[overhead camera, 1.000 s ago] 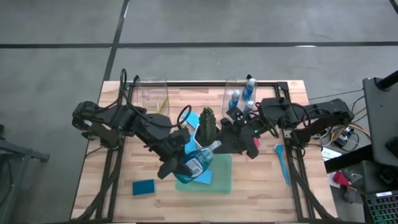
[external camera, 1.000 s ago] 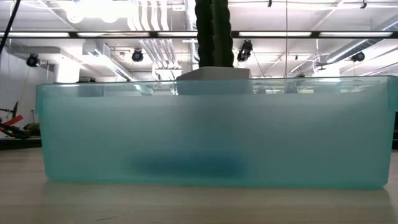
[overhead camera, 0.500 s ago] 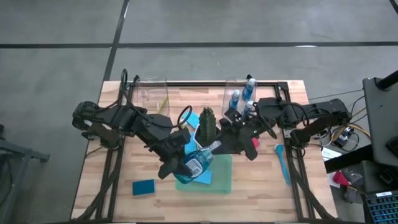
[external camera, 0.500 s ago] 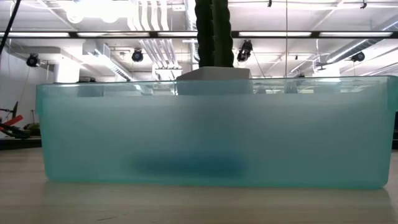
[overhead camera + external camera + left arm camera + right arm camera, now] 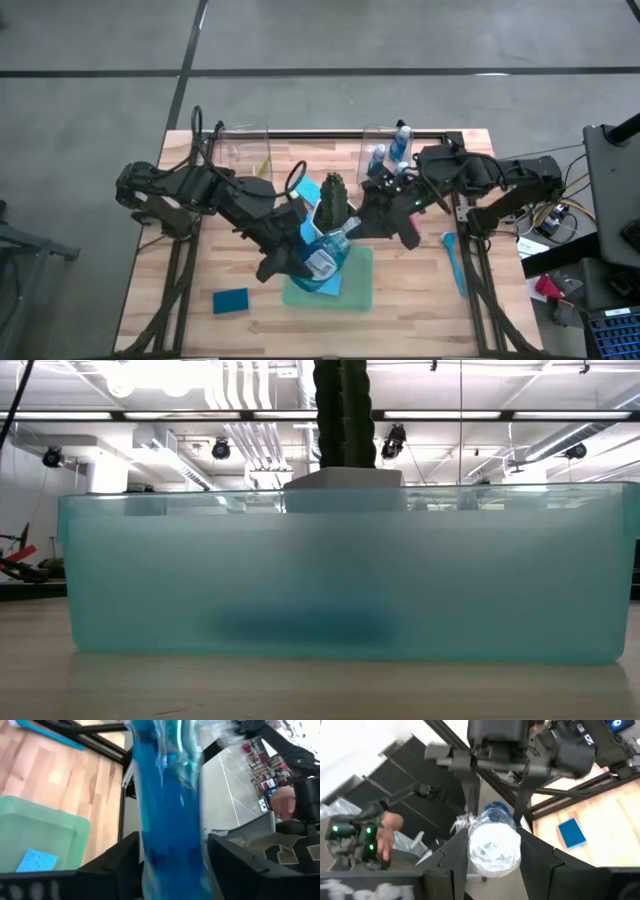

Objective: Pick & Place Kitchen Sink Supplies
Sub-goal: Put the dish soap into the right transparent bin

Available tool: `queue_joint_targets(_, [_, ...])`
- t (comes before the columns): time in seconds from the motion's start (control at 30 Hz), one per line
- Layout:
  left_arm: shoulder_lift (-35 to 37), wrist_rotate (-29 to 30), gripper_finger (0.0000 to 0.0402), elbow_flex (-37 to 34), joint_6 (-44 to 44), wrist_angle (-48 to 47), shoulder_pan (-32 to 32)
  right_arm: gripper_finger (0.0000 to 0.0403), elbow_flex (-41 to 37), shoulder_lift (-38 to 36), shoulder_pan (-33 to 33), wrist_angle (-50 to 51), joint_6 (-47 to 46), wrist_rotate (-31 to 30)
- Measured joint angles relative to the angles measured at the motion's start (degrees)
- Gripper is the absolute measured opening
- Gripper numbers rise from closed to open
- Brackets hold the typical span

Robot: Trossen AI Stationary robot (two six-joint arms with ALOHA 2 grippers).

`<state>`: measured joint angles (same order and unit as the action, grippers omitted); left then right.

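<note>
A small clear bottle of blue liquid (image 5: pixel 322 256) hangs in the air over the green tray (image 5: pixel 355 293), between both grippers. My left gripper (image 5: pixel 300 262) is opening around its body, and the bottle (image 5: pixel 170 805) fills the left wrist view. My right gripper (image 5: pixel 347 226) stands at its cap end (image 5: pixel 493 845) and is shut on it. A blue sponge (image 5: pixel 35 861) lies flat in the tray. Another sponge (image 5: pixel 231 300) lies on the table near the left corner. A blue brush (image 5: pixel 455 262) lies at the right. My left gripper is letting go of the lower body of the bottle (image 5: pixel 165 860) between its two fingers (image 5: pixel 117 860), which lie across it. It comes slanting down from the table's left. The bottle is lifted clear of the tray and tilted, cap end toward the right arm. My right gripper has the bottle's clear cap end (image 5: pixel 493 845) between its two fingers (image 5: pixel 457 855). It comes from the table's right, looking along the bottle. The bottle hangs clear, and the left gripper is letting go of its other end.
A dark green plant in a white pot (image 5: pixel 332 200) stands just beyond the bottle. Two clear bins stand at the far edge, one with bottles (image 5: pixel 392 155), one with a yellow brush (image 5: pixel 262 166). The tray wall (image 5: pixel 340 570) fills the low view. A person's hand (image 5: pixel 390 825) shows in the room.
My right gripper has closed on the bottle's cap end. The bottle has tipped more upright, and its cap end has swung toward the plant.
</note>
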<state>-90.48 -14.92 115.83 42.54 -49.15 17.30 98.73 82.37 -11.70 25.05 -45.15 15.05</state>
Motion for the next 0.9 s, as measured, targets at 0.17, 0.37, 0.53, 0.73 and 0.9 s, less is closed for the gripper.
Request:
queue_joint_targets(0.17, [1.2,2.0,0.0254,0.1,-1.7,-0.1,-0.3,0.0133,6.4,0.0,0.8,8.6,1.1,-0.1])
queue_joint_targets(0.37, [2.9,5.5,0.0257,0.1,-4.0,-0.4,-0.4,0.0133,16.1,0.2,3.5,25.6,2.4,-4.4])
queue_joint_targets(0.53, [4.2,9.6,0.0257,0.1,-6.4,-0.4,-0.3,0.0133,23.2,0.2,7.2,39.3,4.4,-13.2])
queue_joint_targets(0.73, [5.5,12.5,0.0257,0.1,-7.1,3.3,-0.4,0.0133,27.2,0.2,12.6,51.4,4.4,-23.9])
queue_joint_targets(0.9, [5.5,12.6,0.0257,0.1,-7.2,5.8,-0.4,0.0132,26.7,0.5,16.8,57.2,3.8,-30.7])
